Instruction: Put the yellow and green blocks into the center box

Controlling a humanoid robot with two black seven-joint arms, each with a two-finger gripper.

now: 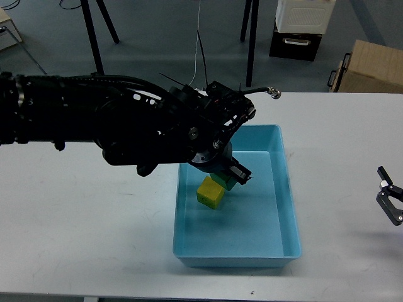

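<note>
A light blue box (289, 207) sits in the middle of the white table. A yellow block (210, 193) lies inside it, left of middle. My left arm reaches in from the left over the box. My left gripper (237, 177) hangs above the box, just right of and above the yellow block, shut on the green block (229, 183), which shows only as a dark green sliver. My right gripper (389, 202) is open and empty at the table's right edge.
A cardboard box (371, 69) and a white-and-black crate (302, 25) stand on the floor behind the table. Black stand legs (252, 44) rise beyond the far edge. My left arm covers the box's upper left corner.
</note>
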